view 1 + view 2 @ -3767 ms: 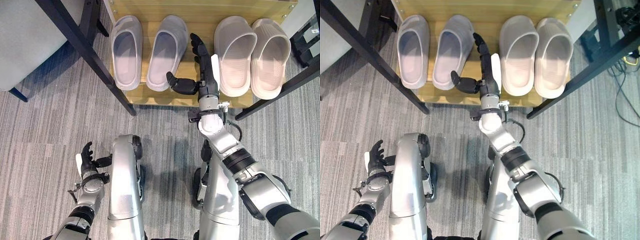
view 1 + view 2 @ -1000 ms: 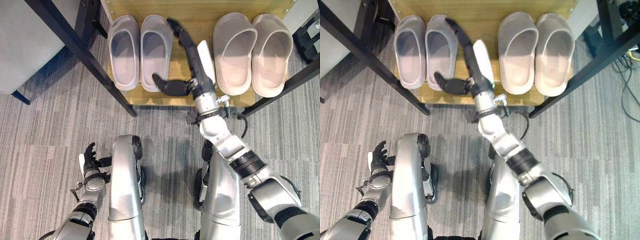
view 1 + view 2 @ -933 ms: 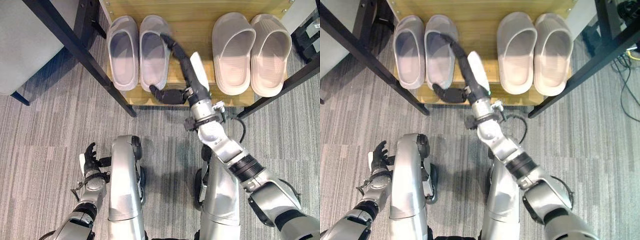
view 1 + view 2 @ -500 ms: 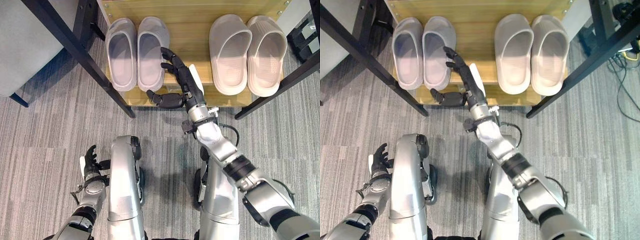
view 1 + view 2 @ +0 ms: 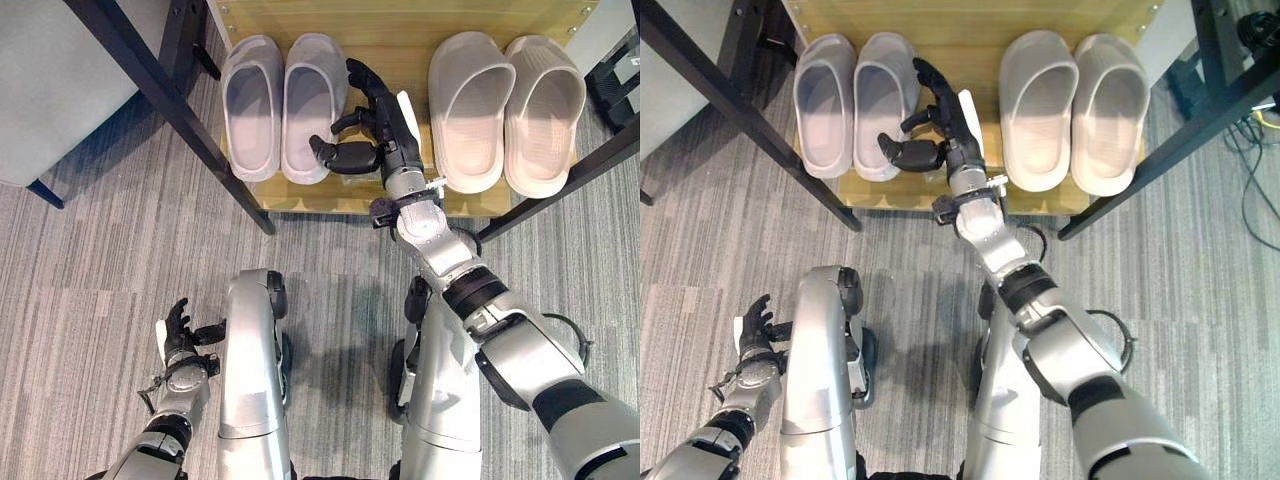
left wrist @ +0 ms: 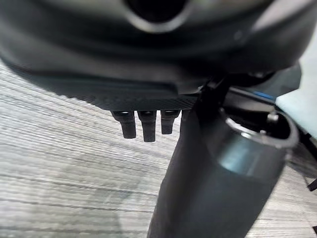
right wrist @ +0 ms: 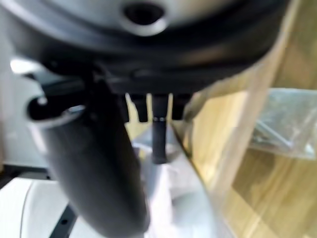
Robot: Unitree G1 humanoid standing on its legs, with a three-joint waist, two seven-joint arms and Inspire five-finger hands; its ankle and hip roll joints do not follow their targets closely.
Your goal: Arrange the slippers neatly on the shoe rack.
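- Since half a second earlier, right hand had shifted beside the grey slippers, thumb near one heel.
- Fingers loose, holding nothing.
- Grey and beige slippers sat paired on shoe rack.
- Left hand relaxed, low.

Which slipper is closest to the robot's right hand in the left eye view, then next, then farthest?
From the right hand:
1. Inner grey slipper, right beside its thumb, on its left.
2. Inner beige slipper, on its right.
3. Outer beige slipper, far right of the rack.
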